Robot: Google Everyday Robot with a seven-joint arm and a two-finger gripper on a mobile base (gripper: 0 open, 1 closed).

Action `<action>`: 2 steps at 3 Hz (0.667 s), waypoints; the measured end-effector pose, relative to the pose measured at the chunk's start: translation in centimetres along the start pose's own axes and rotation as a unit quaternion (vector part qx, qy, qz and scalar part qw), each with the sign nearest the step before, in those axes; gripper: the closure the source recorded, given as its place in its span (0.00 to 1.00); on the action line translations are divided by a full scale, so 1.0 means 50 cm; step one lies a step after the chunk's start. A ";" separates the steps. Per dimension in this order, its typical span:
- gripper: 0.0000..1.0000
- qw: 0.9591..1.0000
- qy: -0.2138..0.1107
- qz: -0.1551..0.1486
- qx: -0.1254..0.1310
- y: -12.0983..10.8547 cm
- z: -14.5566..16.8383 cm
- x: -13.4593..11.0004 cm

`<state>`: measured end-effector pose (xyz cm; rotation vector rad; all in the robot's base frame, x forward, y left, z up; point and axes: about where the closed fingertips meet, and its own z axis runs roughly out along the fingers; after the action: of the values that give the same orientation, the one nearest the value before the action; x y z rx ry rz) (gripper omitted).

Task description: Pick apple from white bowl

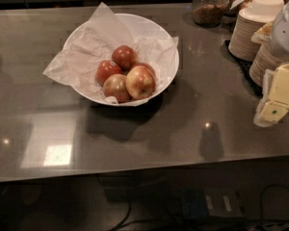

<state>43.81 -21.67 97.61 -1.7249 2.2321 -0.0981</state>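
The apple (pixel 140 82) has smooth, shiny skin. The white bowl (pixel 147 29) looks smooth and holds crumpled, matt paper (pixel 86 52). The counter (pixel 183 129) is dark, smooth and glossy. The gripper (pixel 274 104), at the right edge above the counter, looks like pale matt plastic.

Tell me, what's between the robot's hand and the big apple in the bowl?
In the camera view, just bare countertop and the rim of the white bowl. The gripper hangs at the right edge; the apple lies front-right in the bowl.

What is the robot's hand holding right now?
Nothing. The gripper hangs over the counter at the right, apart from the white bowl, and the apple lies inside it.
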 end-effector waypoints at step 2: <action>0.00 1.000 -0.011 0.000 0.000 -0.006 0.004 -0.009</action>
<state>44.25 -21.29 97.60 -1.7188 2.2157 -0.0775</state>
